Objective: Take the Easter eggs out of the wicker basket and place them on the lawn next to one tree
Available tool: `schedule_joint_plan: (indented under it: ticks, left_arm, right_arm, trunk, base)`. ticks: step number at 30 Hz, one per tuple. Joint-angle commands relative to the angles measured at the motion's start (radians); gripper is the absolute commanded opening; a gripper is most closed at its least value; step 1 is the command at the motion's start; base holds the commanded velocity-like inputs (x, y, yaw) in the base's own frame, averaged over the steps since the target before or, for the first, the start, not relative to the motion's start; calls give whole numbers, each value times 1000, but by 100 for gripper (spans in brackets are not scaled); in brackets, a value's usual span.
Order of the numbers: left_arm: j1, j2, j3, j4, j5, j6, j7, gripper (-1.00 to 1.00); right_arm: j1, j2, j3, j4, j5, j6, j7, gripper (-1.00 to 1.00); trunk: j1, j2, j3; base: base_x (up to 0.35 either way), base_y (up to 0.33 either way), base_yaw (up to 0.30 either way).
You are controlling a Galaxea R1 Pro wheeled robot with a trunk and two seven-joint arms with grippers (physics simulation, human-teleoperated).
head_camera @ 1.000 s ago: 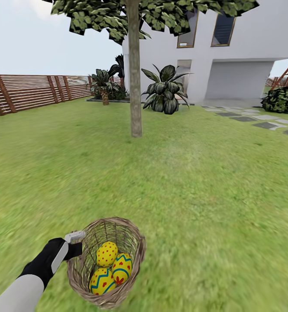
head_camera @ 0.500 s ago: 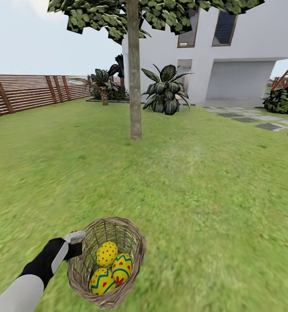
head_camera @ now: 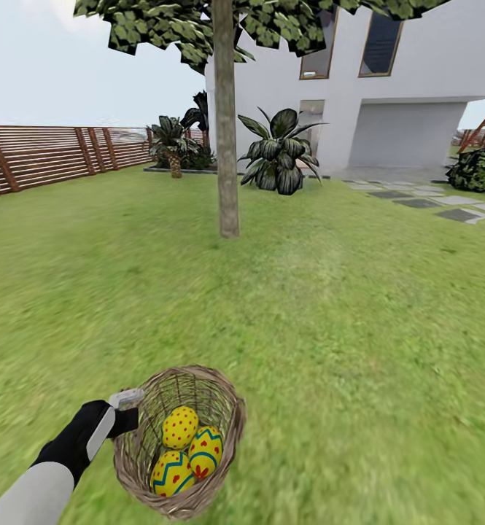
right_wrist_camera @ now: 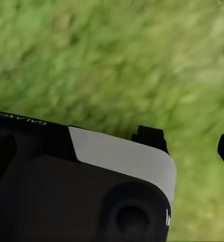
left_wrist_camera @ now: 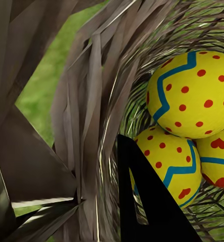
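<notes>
The left gripper (head_camera: 127, 410) is closed on the near-left rim of the brown woven wicker basket (head_camera: 220, 430), with three yellow patterned eggs (head_camera: 180, 426) inside. Carry it level toward the far grey trunk (head_camera: 226, 146).

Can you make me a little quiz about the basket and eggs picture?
1. How many Easter eggs lie in the wicker basket?
2. True or false: the left tool is at the basket's rim.
3. What stands farther off across the lawn? A) the tree B) a pond C) a slide

Key:
1. Three, all yellow with red marks; blue bands show on all three.
2. True. The left wrist view shows a dark finger inside the weave beside the eggs.
3. A. Its bare trunk rises from the grass ahead, before the white house.
</notes>
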State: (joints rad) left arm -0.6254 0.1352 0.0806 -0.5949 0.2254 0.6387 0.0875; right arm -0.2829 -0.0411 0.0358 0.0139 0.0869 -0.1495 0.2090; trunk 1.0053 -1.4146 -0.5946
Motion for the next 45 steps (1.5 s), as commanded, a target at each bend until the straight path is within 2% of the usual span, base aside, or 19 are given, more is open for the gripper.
schedule_joint_plan:
  ticks: [1, 45]
  left_arm:
    - [0, 0, 1, -2, 17, 4, 7, -100]
    - [0, 0, 1, -2, 17, 4, 8, -100]
  right_arm:
    - [-1, 0, 3, 1, 9, -5, 0, 100]
    - [-1, 0, 4, 1, 9, -3, 0, 100]
  trunk:
    - [1, 0, -1]
    - [1, 0, -1]
  base:
    - [341, 0, 0]
    - [341, 0, 0]
